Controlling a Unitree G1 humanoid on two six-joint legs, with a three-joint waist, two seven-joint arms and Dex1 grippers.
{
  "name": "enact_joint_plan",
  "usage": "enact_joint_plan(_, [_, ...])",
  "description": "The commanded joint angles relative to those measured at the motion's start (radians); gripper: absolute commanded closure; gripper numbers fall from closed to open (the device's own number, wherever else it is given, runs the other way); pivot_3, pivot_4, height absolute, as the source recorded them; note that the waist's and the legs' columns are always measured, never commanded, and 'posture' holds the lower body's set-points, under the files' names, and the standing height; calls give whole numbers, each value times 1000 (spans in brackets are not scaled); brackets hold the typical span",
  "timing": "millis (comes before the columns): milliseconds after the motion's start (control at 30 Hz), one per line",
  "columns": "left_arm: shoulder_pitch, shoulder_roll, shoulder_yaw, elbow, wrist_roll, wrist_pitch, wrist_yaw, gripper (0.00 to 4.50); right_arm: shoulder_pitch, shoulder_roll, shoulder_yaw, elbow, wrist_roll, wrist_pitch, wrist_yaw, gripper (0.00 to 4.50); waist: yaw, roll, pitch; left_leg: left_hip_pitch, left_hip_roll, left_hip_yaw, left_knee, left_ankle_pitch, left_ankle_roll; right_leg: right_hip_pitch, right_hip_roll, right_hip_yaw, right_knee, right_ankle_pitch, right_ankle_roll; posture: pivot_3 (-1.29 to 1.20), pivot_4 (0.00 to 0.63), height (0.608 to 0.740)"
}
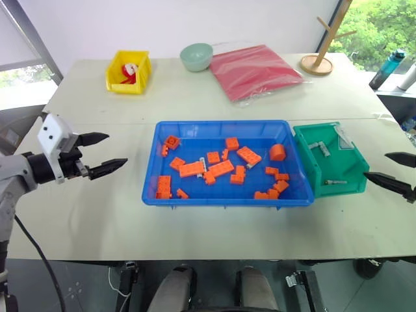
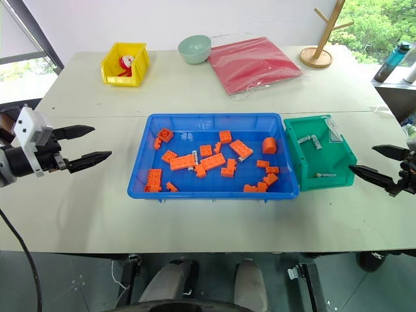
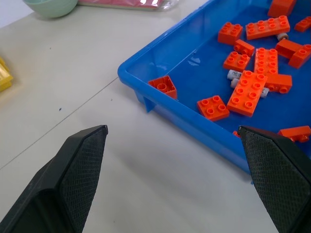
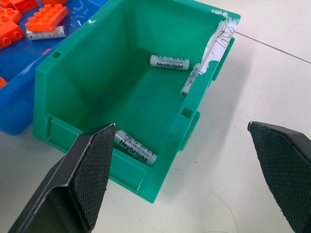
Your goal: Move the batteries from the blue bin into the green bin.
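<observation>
just beside the green bin (image 1: pixel 328 162) with batteries (image 4: pixel 169 62), right hand (image 1: pixel 398 172) released, empty.

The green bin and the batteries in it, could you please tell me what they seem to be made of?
Green bin: likely moulded plastic, with a smooth, slightly glossy, even teal surface, ribs and slots. Batteries: probably metal cells in a pale printed wrap; the lettering shows, but the casing underneath does not.

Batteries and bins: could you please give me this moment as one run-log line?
green bin: three batteries inside | blue bin: batteries left among orange bricks | left pincer: open, empty | right pincer: open, empty
</observation>
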State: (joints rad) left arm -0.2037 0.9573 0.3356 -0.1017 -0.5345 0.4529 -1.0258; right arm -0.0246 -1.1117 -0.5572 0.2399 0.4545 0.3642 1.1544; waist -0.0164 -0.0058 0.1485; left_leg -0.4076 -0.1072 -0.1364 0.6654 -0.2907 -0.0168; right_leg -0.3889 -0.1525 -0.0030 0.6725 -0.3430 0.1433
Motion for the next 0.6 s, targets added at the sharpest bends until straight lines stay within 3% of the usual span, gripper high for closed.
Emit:
enact_joint_plan(33, [-9,4,22,-24,-1,-16,1,0,-18,1,-18,-6,3,-15,-5,24,0,0,0,0,0,0,0,0,0,0,0,0,0,0,0,0,150,717])
enact_joint_plan(600, [-21,2,11,-23,-7,10,-5,0,-77,6,5,31,-10,-15,-31,24,-1,0,0,0,0,0,0,0,0,0,0,0,0,0,0,0,150,717])
